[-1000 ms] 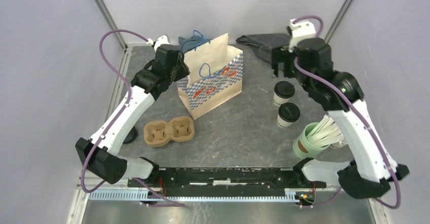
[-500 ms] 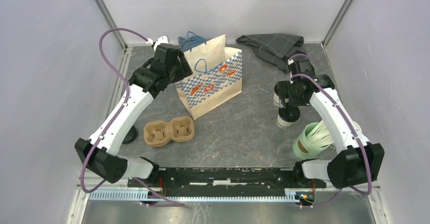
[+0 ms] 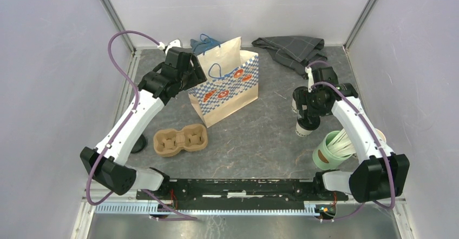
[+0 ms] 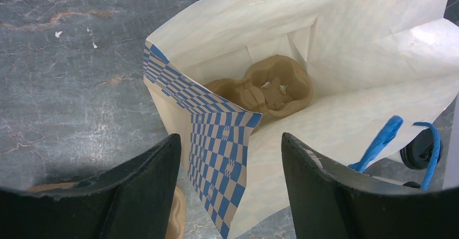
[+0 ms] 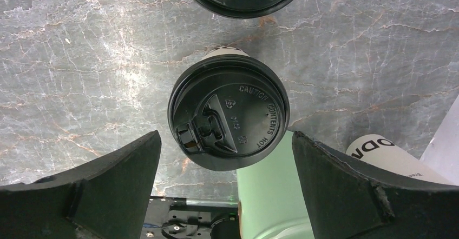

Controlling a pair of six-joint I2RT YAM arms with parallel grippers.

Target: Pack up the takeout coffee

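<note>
– Bag [image 3: 224,87] mouth wide enough? Anything inside?
– Gaping. Left gripper [image 4: 230,141] is spread open astride its checkered edge. A tan cup carrier [image 4: 265,90] lies on the bottom beyond the fingers, bare paper around it.
– And the coffee?
– Right gripper [image 5: 226,136] hangs with jaws wide, mint-green cup [image 5: 270,196] back toward its wrist. The takeout coffee [image 5: 228,119] stands on the table [image 5: 81,60] straight under it, gaps both sides. A second ago that gripper was way higher.

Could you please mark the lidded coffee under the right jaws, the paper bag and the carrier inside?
takeout coffee [image 5: 228,119]: right wrist view, lid centre.
paper bag [image 3: 227,93]: top view, checkered side.
carrier [image 4: 268,87]: left wrist view, middle.
</note>
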